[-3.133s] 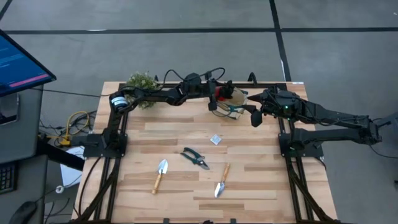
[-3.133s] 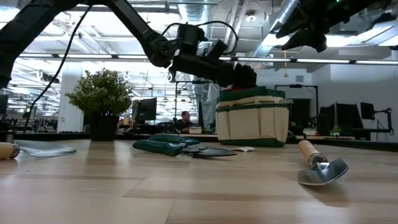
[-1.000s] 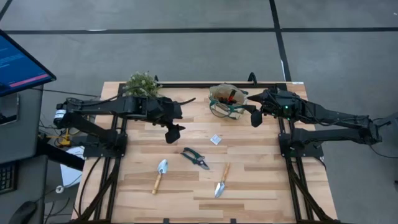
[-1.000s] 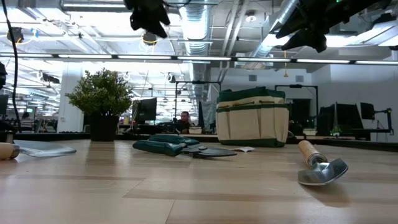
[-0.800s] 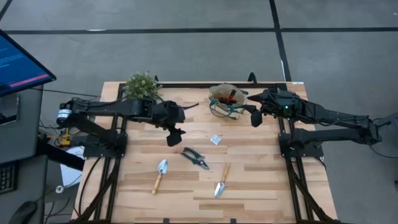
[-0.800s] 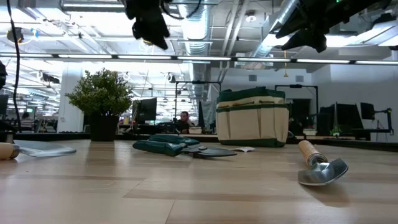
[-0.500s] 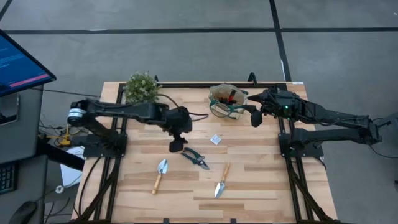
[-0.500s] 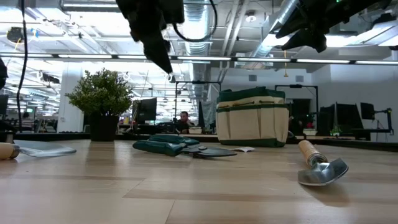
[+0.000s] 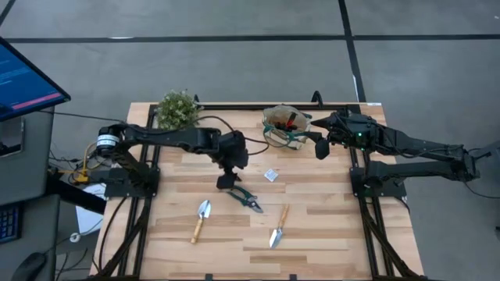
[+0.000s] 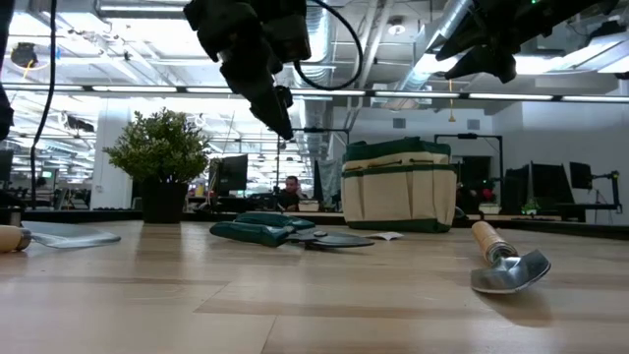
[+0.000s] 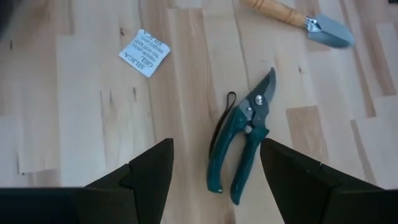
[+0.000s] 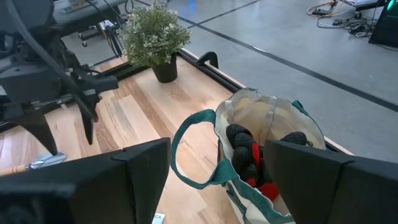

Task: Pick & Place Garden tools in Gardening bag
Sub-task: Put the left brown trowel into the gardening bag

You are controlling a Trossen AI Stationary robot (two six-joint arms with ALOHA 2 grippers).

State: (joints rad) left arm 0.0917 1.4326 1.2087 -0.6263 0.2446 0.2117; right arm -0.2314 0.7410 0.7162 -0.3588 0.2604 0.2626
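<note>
Take the pruning shears (image 9: 246,198) as the middle mark. Nearer the front edge lie two trowels (image 9: 201,219) (image 9: 278,226) — not packed yet. Right above the shears hangs the left gripper (image 11: 214,163), fingers wide open, holding nothing. Farther back stands the gardening bag (image 9: 285,126) with a red-and-black item (image 12: 252,163) inside — one done, three left. Beside the bag waits the right gripper (image 12: 217,162), open too.

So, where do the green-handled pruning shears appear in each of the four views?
High view: green-handled pruning shears lie mid-table, just beyond the left gripper.
Low view: flat on the wood, left of the tan fabric bag.
Left wrist view: centre, ahead of that gripper's open jaws.
Right wrist view: not in it.
Shared landmark: the small white square packet, close to the shears.
</note>
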